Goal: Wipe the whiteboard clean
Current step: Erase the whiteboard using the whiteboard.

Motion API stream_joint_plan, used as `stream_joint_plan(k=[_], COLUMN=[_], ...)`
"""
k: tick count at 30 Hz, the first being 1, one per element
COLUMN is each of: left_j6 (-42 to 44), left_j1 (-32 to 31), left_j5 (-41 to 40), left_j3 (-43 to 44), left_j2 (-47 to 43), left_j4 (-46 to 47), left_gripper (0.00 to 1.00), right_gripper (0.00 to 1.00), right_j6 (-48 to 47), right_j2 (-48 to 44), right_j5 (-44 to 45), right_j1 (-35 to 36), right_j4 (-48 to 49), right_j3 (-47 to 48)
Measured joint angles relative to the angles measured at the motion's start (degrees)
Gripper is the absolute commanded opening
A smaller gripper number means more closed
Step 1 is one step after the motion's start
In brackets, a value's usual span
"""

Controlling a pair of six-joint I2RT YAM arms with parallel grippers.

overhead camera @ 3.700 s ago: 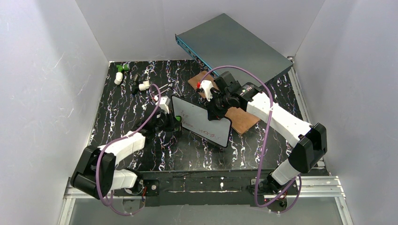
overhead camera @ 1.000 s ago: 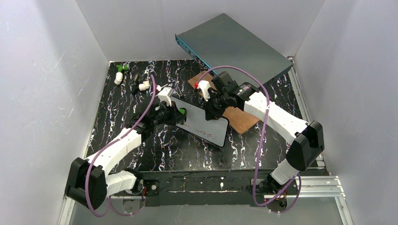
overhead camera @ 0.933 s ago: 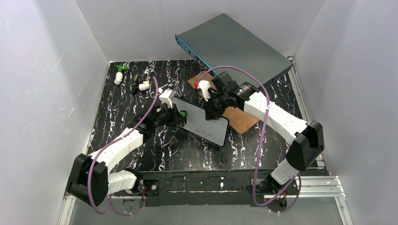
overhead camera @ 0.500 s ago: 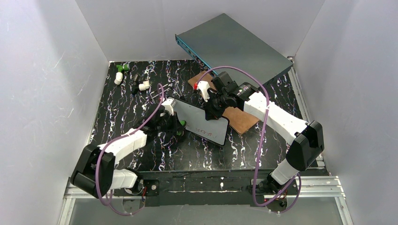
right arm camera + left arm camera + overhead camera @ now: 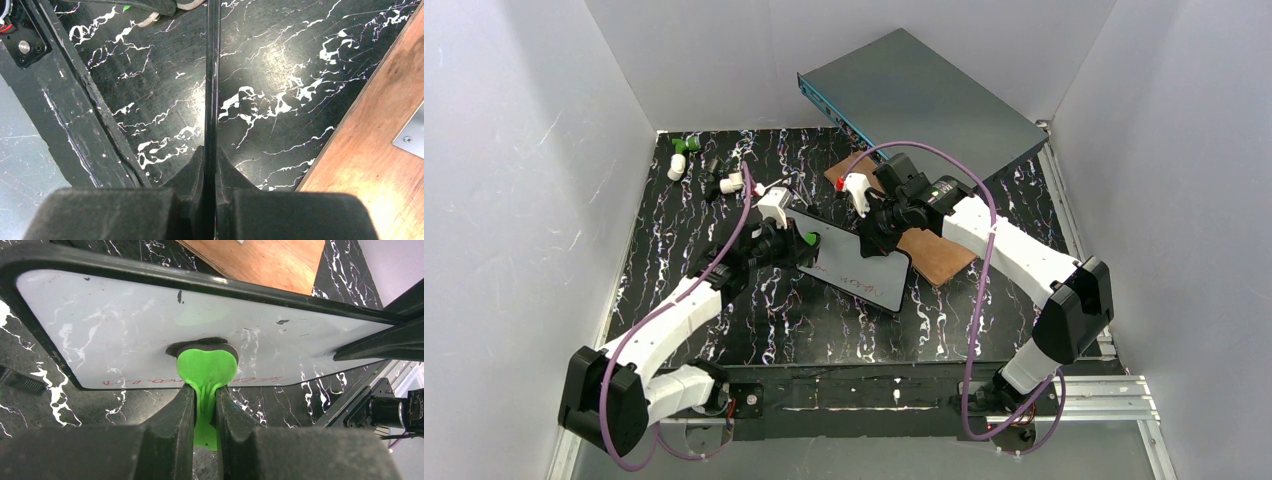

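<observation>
My right claw (image 5: 210, 156) is clamping the tilted whiteboard (image 5: 854, 262) mid-table, left claw (image 5: 205, 391) pinching the green eraser (image 5: 206, 365) on its face; pressing toward the red writing (image 5: 150, 381) at 6 o'clock is risking levering it loose.

Soft, even light from above fills the white walls (image 5: 544, 150), and shadows under the arms (image 5: 674, 320) are faint. The top view is sharp. The tilted whiteboard (image 5: 856, 262) reads grey there. In the left wrist view it mirrors the bench's (image 5: 280, 65) veins and a pale green ghost of the eraser (image 5: 206, 365). Glare blooms on the glossy bench. The near fingers (image 5: 165, 440) are dark and blurred.
</observation>
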Motion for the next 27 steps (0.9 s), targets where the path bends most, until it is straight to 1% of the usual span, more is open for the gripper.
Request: stream_joint_plan(k=[2,7,10,14,21,27], left_j6=[-0.07,-0.81,-1.38,-1.53,-1.09,-0.13], left_j1=[-0.02,-0.2,-0.22,-0.22,-0.22,-0.22], left_j5=[0.07,0.59,0.85,0.85,0.33,0.02], left_j3=[-0.24,-4.2,-6.54,-7.69,-7.34,-3.74], left_j2=[0.7,3.28,6.34,8.37,5.53,0.28], left_j4=[0.61,6.01,8.17,8.52,5.9,0.81], left_gripper=[0.0,0.0,0.0,0.0,0.0,0.0], right_gripper=[0.01,0.01,0.01,0.01,0.01,0.01], right_j6=[0.09,0.26,-0.02,-0.68,-1.49,-1.44], right_j2=[0.02,0.02,0.04,0.07,0.11,0.26], right_j5=[0.02,0.04,0.26,0.24,-0.07,-0.83], right_j1=[0.0,-0.02,-0.02,0.0,0.07,0.28], right_j4=[0.0,-0.02,0.07,0.04,0.04,-0.02], right_j3=[0.02,0.02,0.02,0.02,0.02,0.02])
